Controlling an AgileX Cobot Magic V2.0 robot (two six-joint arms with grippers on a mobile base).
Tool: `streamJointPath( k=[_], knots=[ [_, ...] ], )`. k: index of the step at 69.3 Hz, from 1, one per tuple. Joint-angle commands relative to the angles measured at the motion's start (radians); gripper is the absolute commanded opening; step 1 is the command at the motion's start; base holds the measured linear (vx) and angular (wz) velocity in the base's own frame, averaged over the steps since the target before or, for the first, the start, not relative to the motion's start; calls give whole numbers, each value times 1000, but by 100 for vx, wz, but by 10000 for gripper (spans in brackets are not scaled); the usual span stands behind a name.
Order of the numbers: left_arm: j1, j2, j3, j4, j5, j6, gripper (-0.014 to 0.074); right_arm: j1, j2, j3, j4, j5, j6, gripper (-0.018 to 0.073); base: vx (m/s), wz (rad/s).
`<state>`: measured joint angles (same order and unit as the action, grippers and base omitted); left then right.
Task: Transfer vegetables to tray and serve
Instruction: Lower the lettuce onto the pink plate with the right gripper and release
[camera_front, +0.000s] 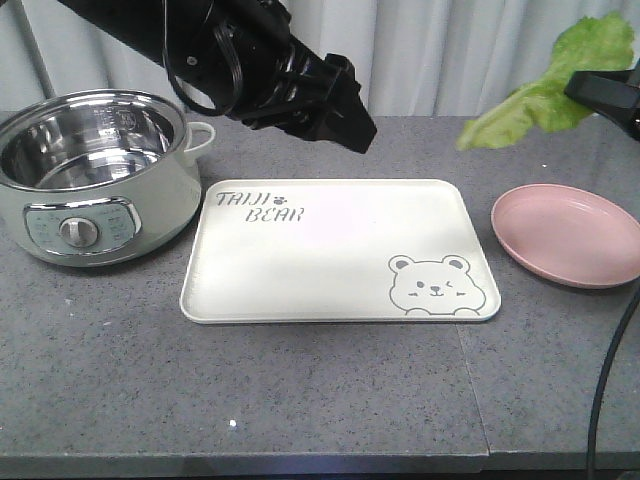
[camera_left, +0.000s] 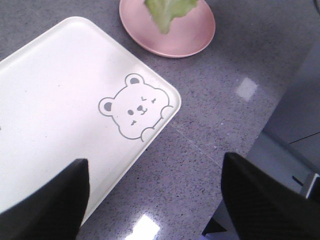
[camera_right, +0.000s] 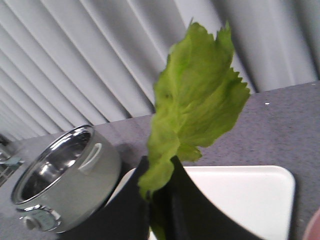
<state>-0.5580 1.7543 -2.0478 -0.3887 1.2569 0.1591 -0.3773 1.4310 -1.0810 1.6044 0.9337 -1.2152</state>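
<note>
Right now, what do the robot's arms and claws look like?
Both are black. The left arm is chunky with looped black cables; the left gripper has two pointed wedge-shaped fingers. The right gripper has smooth black fingers too.

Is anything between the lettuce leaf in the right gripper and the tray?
Nothing visible does. The tray is bare, and the air between it and the lettuce leaf, clamped in the right gripper, is free. The left gripper hovers high over the tray's near side, aside from that path.
</note>
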Motion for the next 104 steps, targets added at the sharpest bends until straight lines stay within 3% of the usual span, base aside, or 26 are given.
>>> streamJointPath(
  k=[1, 15, 30, 44, 51, 62, 81, 104],
  knots=[
    [-6, -48, -26, 27, -24, -25, 539, -57, -26, -30, 21, 8, 8, -6, 0, 0],
    [-6, -48, -26, 95, -6, -26, 539, -91, 33, -30, -79, -107, 35, -6, 0, 0],
    [-6, -48, -26, 174, -6, -25, 539, -91, 175, -31, -86, -191, 20, -5, 0, 0],
    [-6, -46, -26, 210, -6, -27, 539, -90, 298, -108, -163, -141, 18, 2, 0, 0],
    [-6, -46, -26, 210, -6, -27, 539, -90, 338, -172, -244, -131, 95, 23, 0, 0],
    [-6, -46, -26, 210, -6, -27, 539, -90, 395, -268, -419, -113, 220, 122, 0, 0],
    [-6, -46, -26, 209, -6, -27, 539, -90, 420, -353, -594, -135, 299, 442, 0, 0],
    [-6, -46, -26, 208, -6, -46, 539, -90, 421, -429, -810, -159, 435, 468, 0, 0]
  ],
)
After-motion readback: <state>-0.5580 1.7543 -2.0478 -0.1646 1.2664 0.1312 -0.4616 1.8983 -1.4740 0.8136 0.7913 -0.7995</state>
